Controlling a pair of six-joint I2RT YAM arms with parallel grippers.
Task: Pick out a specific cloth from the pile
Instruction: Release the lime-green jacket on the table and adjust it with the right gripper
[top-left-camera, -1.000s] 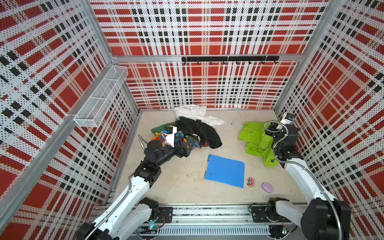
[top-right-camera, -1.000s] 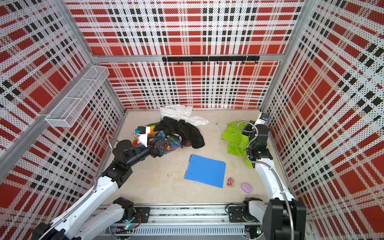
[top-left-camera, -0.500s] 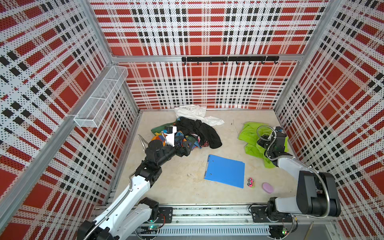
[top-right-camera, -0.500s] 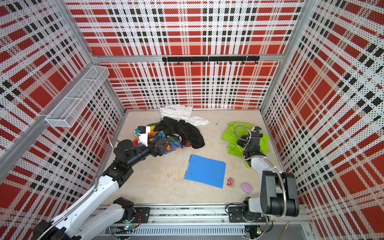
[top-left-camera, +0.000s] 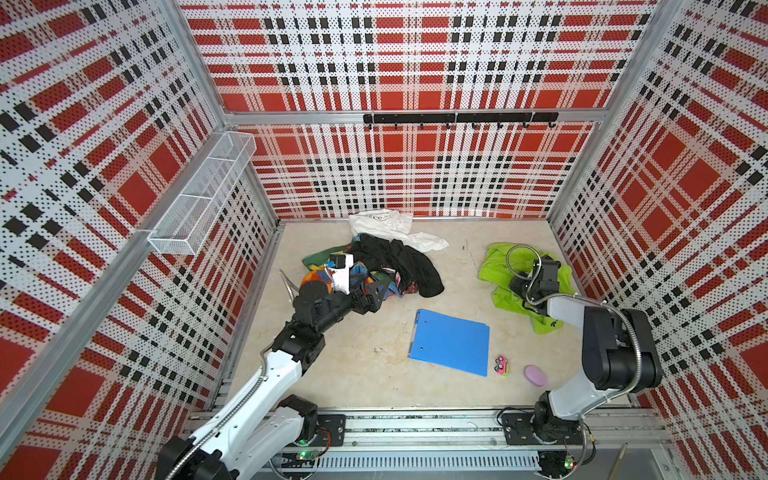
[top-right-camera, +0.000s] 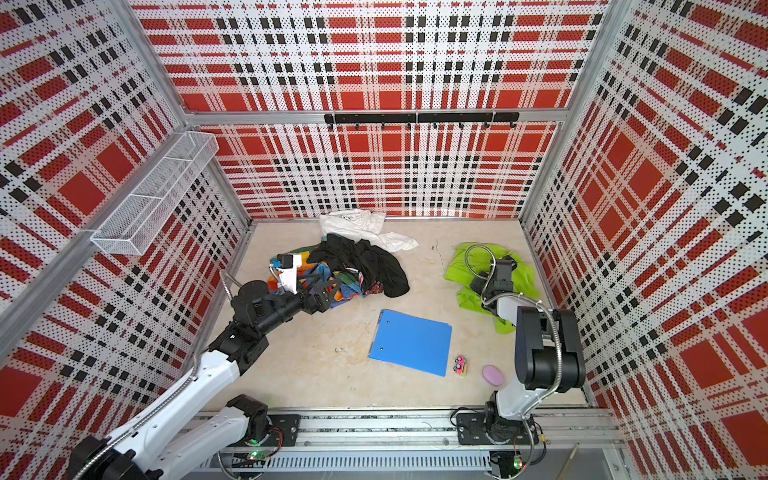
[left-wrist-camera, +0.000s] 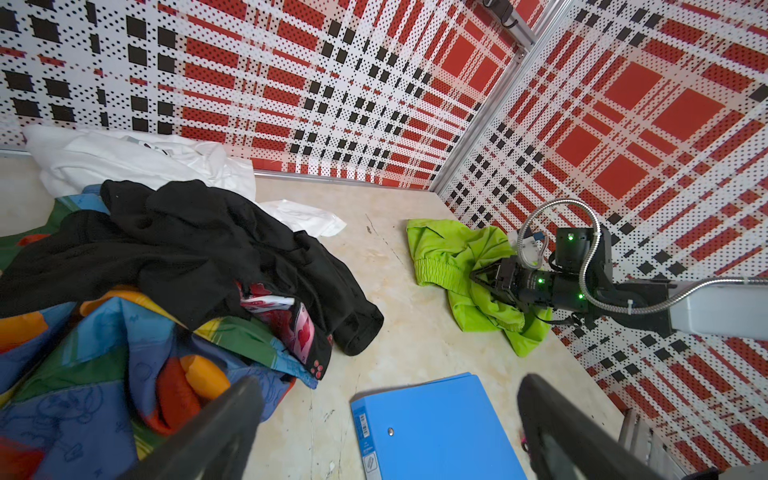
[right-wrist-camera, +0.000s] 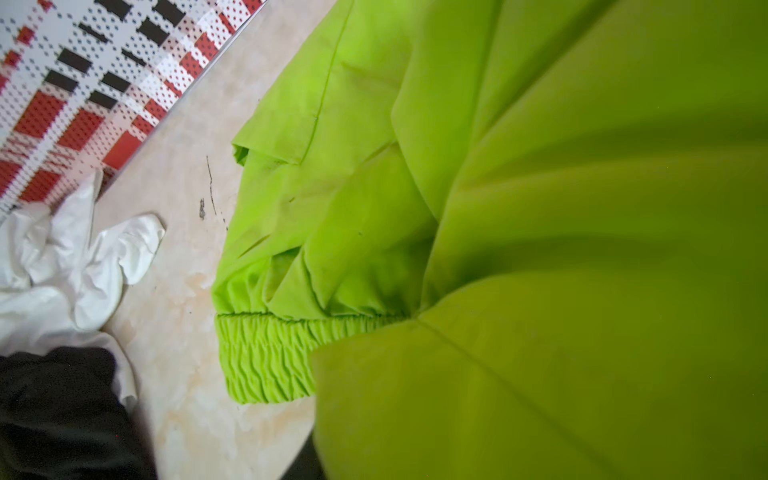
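The lime-green cloth (top-left-camera: 500, 266) (top-right-camera: 461, 266) lies crumpled on the right of the table, apart from the pile (top-left-camera: 395, 266) (top-right-camera: 361, 262) of black, rainbow patchwork and white fabrics at the middle left. My right gripper (top-left-camera: 515, 286) (left-wrist-camera: 476, 275) is low on the cloth, its tips sunk in the folds. In the right wrist view green fabric (right-wrist-camera: 540, 208) covers the jaws, and the ribbed hem (right-wrist-camera: 266, 357) shows beside them. My left gripper (top-left-camera: 376, 291) (left-wrist-camera: 390, 415) stands open and empty at the pile's near edge, over the rainbow patchwork (left-wrist-camera: 104, 353).
A blue folder (top-left-camera: 451, 341) (left-wrist-camera: 436, 428) lies flat near the front middle. A small pink toy (top-left-camera: 501, 366) and a purple oval (top-left-camera: 535, 375) lie to its right. A wire basket (top-left-camera: 203, 195) hangs on the left wall and a hook rail (top-left-camera: 457, 118) on the back wall.
My right arm has come down and folded back toward its base, its gripper now down on the green cloth. The left arm has not moved.
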